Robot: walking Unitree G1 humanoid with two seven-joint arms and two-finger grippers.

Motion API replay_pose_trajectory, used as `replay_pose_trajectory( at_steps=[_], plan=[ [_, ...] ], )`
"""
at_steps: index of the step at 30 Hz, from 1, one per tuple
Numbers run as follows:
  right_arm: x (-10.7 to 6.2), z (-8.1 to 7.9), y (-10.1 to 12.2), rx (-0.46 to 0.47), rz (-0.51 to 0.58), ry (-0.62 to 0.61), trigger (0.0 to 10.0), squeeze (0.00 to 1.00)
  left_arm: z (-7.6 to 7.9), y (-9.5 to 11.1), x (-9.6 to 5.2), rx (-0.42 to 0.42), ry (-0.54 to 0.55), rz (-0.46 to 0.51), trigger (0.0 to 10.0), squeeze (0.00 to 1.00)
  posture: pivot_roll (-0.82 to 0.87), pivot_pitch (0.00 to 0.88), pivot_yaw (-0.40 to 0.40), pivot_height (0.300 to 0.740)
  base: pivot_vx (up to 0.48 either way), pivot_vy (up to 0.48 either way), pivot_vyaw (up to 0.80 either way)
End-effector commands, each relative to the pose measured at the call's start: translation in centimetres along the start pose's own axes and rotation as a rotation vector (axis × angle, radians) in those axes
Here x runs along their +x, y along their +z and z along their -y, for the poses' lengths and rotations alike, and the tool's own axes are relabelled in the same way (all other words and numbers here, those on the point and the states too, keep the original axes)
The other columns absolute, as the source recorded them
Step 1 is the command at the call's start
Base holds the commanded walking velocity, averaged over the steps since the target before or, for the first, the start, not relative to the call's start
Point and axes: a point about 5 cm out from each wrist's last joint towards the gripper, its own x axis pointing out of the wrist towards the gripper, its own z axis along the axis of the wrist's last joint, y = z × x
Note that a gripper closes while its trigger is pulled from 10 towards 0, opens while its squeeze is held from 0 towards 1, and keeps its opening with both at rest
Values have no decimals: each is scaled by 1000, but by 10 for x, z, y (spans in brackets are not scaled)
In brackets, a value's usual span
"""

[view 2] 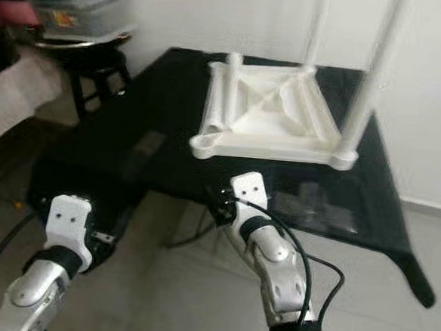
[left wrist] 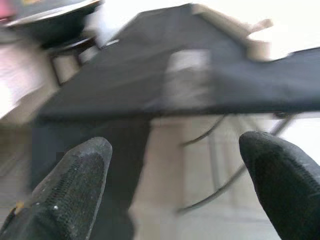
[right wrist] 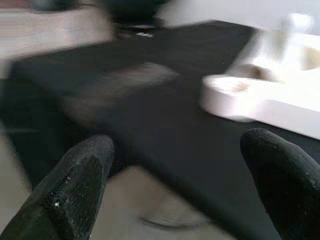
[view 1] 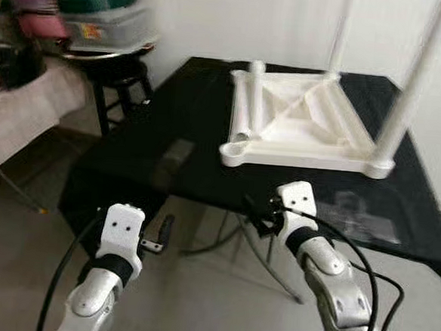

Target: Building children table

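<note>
A white children's table (view 1: 297,157) lies upside down on a black table (view 1: 170,124). Two white legs stand upright in its right corners, one near (view 1: 415,88) and one far (view 1: 339,34). A loose leg (view 1: 253,100) lies along its left side. The near-left corner socket (right wrist: 227,87) is empty. My right gripper (view 1: 259,214) hovers open at the black table's front edge, just short of that socket, nothing between its fingers (right wrist: 82,180). My left gripper (view 1: 159,237) is open, in front of the black table's left corner, holding nothing.
A dark stool (view 1: 117,75) carrying a green-lidded container (view 1: 103,9) stands at the back left. Beside it is a cloth-covered surface (view 1: 20,113). Metal legs (view 1: 238,242) show under the black table. A white wall runs behind, and tiled floor (view 1: 196,300) lies below my arms.
</note>
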Motion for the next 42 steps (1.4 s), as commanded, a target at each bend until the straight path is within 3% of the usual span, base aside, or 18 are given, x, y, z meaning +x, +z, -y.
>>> replay_pose_trajectory(
  at_steps=[1,15,21,30,34,36,42],
  plan=[
    [0,-1,1,2,6,11,10000,0,-3,1,-1,9,16,6,10000,0,-60,83,23,740,0,0,0],
    [1,-3,4,0,28,27,10000,0,-7,5,-1,-15,29,24,10000,0,-60,82,27,740,0,0,0],
    [1,-5,4,7,29,48,10000,0,-7,10,1,-29,26,47,10000,0,-59,81,29,740,0,0,-738],
    [1,-9,8,3,61,78,10000,0,-2,20,5,-53,-7,82,10000,0,-60,80,31,740,0,0,-173],
    [0,-12,16,-11,111,135,10000,0,-1,25,7,-66,-16,100,10000,0,-59,77,32,740,180,0,600],
    [0,-16,21,24,142,172,10000,0,0,28,7,-68,-24,110,10000,0,-60,78,35,740,251,0,400],
    [4,-13,33,12,171,158,10000,0,3,30,8,-75,-42,119,10000,0,-62,79,38,740,268,0,0]
  ],
)
